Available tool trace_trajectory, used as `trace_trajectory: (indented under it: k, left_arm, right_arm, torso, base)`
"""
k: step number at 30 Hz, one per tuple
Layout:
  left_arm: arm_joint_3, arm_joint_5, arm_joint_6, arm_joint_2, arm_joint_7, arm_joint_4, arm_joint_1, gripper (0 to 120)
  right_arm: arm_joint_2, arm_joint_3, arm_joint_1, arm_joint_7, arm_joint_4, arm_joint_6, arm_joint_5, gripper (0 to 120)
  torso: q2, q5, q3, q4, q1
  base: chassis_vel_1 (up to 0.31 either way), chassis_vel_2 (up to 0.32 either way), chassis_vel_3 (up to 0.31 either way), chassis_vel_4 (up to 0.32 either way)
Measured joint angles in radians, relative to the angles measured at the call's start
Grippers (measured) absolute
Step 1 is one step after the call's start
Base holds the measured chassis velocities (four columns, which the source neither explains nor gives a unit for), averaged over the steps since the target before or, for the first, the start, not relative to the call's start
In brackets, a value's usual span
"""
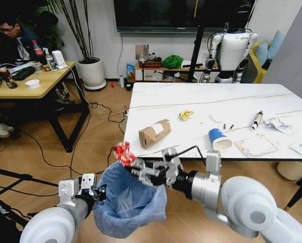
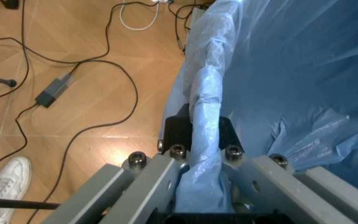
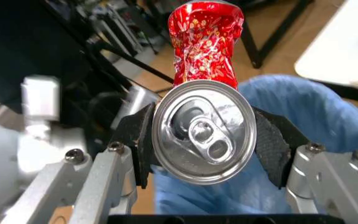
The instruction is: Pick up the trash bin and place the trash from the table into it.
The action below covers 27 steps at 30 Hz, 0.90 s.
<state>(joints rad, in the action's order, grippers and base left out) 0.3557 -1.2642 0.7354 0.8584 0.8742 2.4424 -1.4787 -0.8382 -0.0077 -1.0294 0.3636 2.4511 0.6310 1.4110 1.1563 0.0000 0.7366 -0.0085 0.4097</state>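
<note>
Holding the crushed red can (image 1: 123,153) between its black pads (image 3: 271,145), the right gripper (image 1: 132,163) reached across the front of the robot, with the can poised above the open mouth of the trash bin (image 1: 128,202). From the right wrist view, the can (image 3: 205,112) sat clamped end-on, its silver top and pull tab facing the camera and its dented red body pointing away, with the blue liner of the bin (image 3: 303,121) directly beyond it. The left gripper (image 1: 91,193) was closed on the bin's rim at the robot's left, holding the bin off the wooden floor; in the left wrist view its fingers (image 2: 225,130) pinched a fold of the blue-grey bag (image 2: 207,135) between them. The table (image 1: 156,101) stood just beyond the bin, still bearing other trash: a brown cardboard carton (image 1: 155,132) near its front left corner, a yellow wrapper (image 1: 186,115) behind that, a blue paper cup (image 1: 219,139) lying on its side near the front edge, a white tube (image 1: 257,120), crumpled tissue (image 1: 279,124) and papers (image 1: 255,146) toward the right.
</note>
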Motion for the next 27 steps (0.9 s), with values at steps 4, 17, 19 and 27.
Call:
trace_trajectory:
  k: [4, 17, 19, 27]
  left_arm:
    - [-0.010, 0.012, 0.000, 0.002, -0.003, 0.000, -0.002, 0]
    - [-0.024, 0.036, 0.000, 0.007, -0.019, 0.000, -0.002, 0]
    - [-0.026, 0.041, 0.000, 0.008, -0.022, 0.000, -0.003, 0]
    - [-0.026, 0.103, 0.000, 0.010, -0.065, 0.007, -0.026, 0]
  right_arm:
    - [-0.002, -0.017, -0.021, 0.003, -0.018, 0.008, -0.045, 47]
    - [-0.005, -0.031, -0.049, 0.079, 0.001, 0.058, -0.049, 84]
    - [-0.005, -0.021, -0.050, 0.079, 0.002, 0.057, -0.048, 90]
    - [-0.014, 0.124, 0.035, 0.058, -0.046, 0.020, -0.042, 100]
  torso:
    - [0.000, 0.0001, 0.000, 0.0000, 0.000]
    - [0.000, 0.0001, 0.000, 0.0000, 0.000]
    - [0.000, 0.0000, 0.000, -0.0001, 0.000]
    - [0.000, 0.0000, 0.000, 0.0000, 0.000]
  base:
    - [0.000, 0.000, 0.000, 0.000]
    - [0.000, 0.000, 0.000, 0.000]
    - [0.000, 0.000, 0.000, 0.000]
    - [0.000, 0.000, 0.000, 0.000]
